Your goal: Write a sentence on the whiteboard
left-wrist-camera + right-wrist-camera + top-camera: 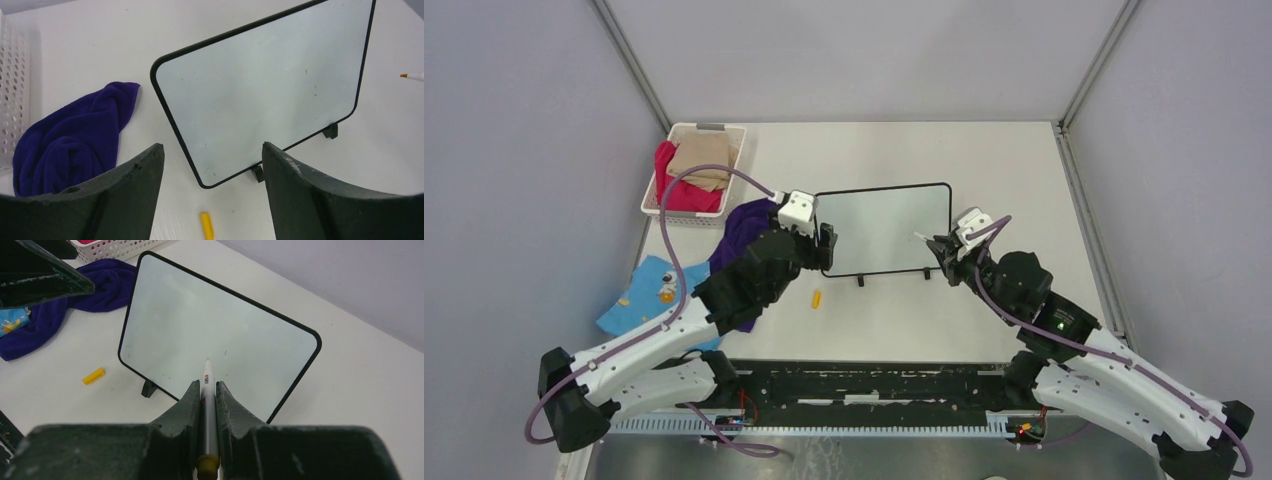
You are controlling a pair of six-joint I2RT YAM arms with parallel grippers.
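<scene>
A small black-framed whiteboard (886, 228) stands upright on its two little feet at the middle of the white table (1004, 180), its face showing only faint specks. The left gripper (826, 247) is moving just beside the board's left edge, fingers spread wide and holding nothing; whether it touches the frame cannot be told. On the right, the right gripper (207, 385) is pressed tight around a white marker (208, 377), whose orange tip points at the lower right part of the board from the near side and is still well short of its face. A yellow cap (817, 298) lies on the table near the board's left foot. A purple cloth (75, 135) is bunched to the left, a white basket (694, 128) of fabrics sits beyond it, and a blue cloth (649, 290) lies nearer.
</scene>
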